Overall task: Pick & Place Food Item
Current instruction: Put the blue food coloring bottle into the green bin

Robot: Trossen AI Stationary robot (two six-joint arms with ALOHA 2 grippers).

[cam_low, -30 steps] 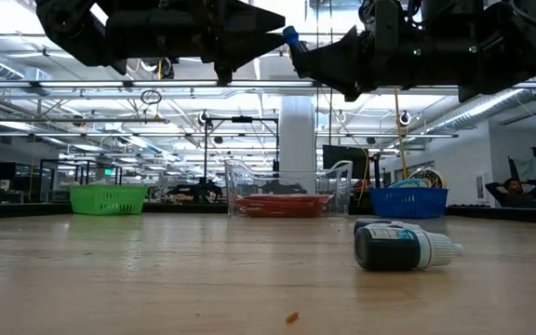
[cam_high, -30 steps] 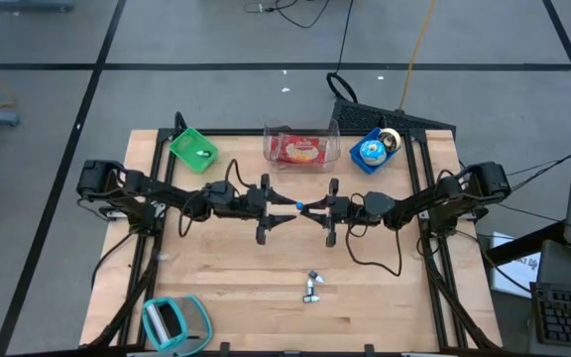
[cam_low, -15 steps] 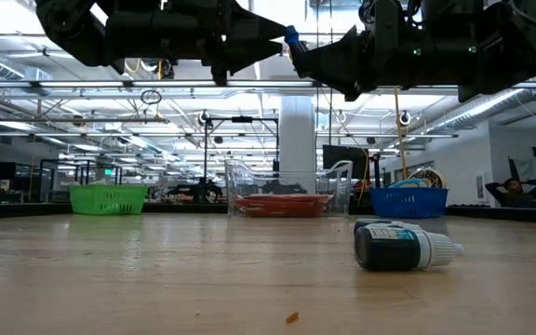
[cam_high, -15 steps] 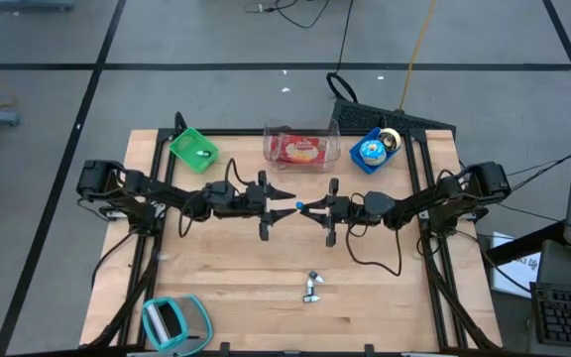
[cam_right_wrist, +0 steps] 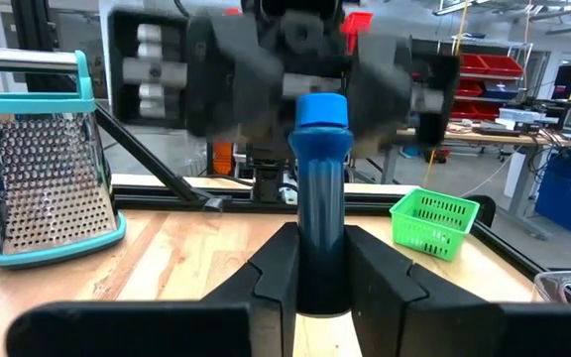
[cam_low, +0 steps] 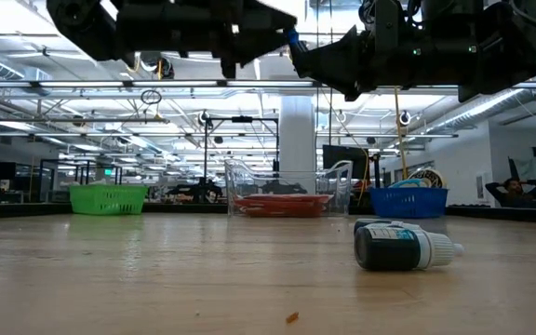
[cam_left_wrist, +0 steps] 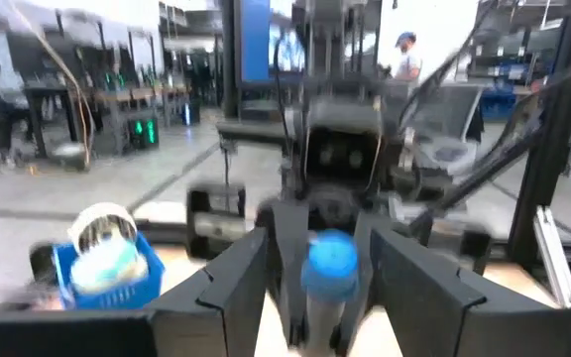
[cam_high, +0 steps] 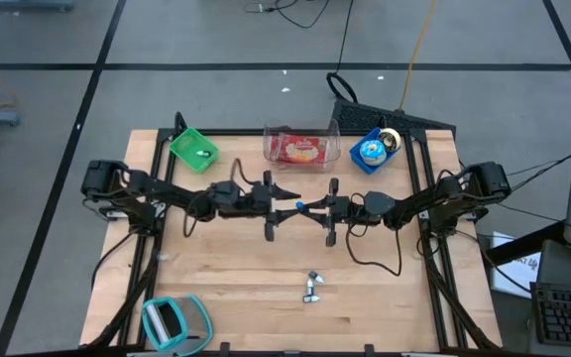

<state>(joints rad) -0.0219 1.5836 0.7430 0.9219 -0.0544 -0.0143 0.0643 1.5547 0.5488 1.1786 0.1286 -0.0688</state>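
Observation:
A small blue bottle with a blue cap [cam_right_wrist: 320, 111] hangs high over the middle of the table, with my right gripper [cam_right_wrist: 320, 273] shut on it. Its cap [cam_high: 298, 206] points up. My left gripper [cam_left_wrist: 325, 297] is open and faces the right one. Its two fingers [cam_left_wrist: 231, 288] stand on either side of the cap [cam_left_wrist: 330, 256], with a gap showing on both sides. In the high view my left gripper [cam_high: 287, 203] and my right gripper [cam_high: 307, 207] meet tip to tip. My right gripper pinches the bottle's body [cam_right_wrist: 320, 258] between its two fingers, at the end away from the cap. The fingers come roughly level from the table's right and lie across the bottle. The bottle sticks up above the fingertips, cap end on top, lifted clear of the table.
A dark bottle with a white tip [cam_low: 403, 249] lies on the table near the front. Along the far edge stand a green basket [cam_high: 194, 149], a clear bin [cam_high: 300, 149] with a red packet, and a blue basket [cam_high: 373, 151]. A teal-framed grater [cam_high: 171, 322] lies at the near left.
My left gripper has gone a little toward the table's right edge and slightly up, closing in on the blue cap, so that its fingers now stand around it. My right gripper and the bottle have kept still.

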